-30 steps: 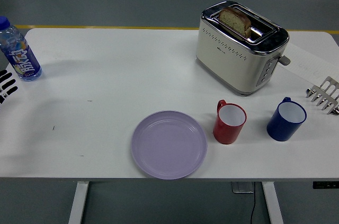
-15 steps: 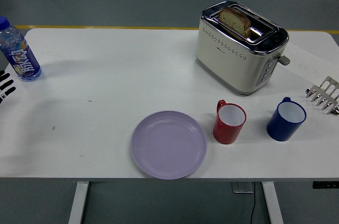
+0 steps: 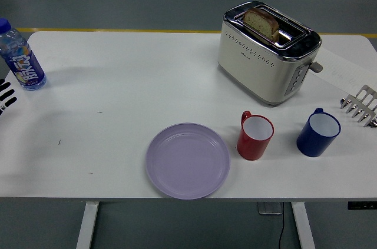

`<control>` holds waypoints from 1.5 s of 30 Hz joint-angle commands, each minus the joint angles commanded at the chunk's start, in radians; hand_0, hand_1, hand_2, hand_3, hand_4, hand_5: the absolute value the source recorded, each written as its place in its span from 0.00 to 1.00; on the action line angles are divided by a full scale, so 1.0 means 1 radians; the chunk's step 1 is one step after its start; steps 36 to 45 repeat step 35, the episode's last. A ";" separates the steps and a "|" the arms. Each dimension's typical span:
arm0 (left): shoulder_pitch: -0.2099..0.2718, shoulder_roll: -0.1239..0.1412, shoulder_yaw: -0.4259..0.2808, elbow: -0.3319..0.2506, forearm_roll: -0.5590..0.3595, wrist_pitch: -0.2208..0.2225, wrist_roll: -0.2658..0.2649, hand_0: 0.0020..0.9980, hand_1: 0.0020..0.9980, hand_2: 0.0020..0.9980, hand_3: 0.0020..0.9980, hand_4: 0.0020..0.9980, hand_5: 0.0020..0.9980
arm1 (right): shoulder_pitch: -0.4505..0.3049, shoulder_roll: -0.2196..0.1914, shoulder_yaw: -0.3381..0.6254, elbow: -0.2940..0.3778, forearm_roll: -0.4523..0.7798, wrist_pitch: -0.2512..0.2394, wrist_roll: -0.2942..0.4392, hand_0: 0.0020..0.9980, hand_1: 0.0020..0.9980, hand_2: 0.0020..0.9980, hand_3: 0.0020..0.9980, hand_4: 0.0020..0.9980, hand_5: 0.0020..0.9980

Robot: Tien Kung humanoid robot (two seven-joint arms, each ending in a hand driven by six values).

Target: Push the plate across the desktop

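Plate untouched near the front edge; the push has not begun.

The round lilac plastic plate (image 3: 188, 160) lies flat on the white tabletop (image 3: 135, 78) by its near edge, just left of a red mug (image 3: 255, 136), with a blue mug (image 3: 318, 133) further right. Only the left hand's (image 3: 5, 96) black fingertips show at the left edge, drawn further out than a second ago; whether they are spread, I cannot tell. Beyond stand a water bottle (image 3: 20, 57) and a cream toaster (image 3: 268, 50). Next, a hand must reach the plate's rim.
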State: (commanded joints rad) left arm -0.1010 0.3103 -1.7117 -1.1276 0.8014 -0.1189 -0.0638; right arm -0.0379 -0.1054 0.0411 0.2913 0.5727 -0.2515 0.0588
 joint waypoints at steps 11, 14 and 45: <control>0.001 0.002 0.004 0.001 0.002 0.000 0.000 0.76 0.77 0.74 0.65 0.54 1.00 | -0.002 0.002 0.005 -0.001 -0.002 -0.003 -0.002 0.57 0.55 0.67 0.59 0.34 0.40; 0.001 0.003 0.007 0.001 0.003 0.000 0.000 0.77 0.77 0.74 0.65 0.54 1.00 | -0.002 0.003 0.007 -0.002 -0.004 -0.004 -0.004 0.57 0.55 0.67 0.59 0.34 0.40; 0.009 0.003 0.015 0.003 0.001 0.009 -0.010 0.76 0.77 0.74 0.65 0.54 1.00 | -0.009 0.004 0.014 -0.001 -0.010 -0.005 -0.008 0.57 0.55 0.67 0.59 0.34 0.40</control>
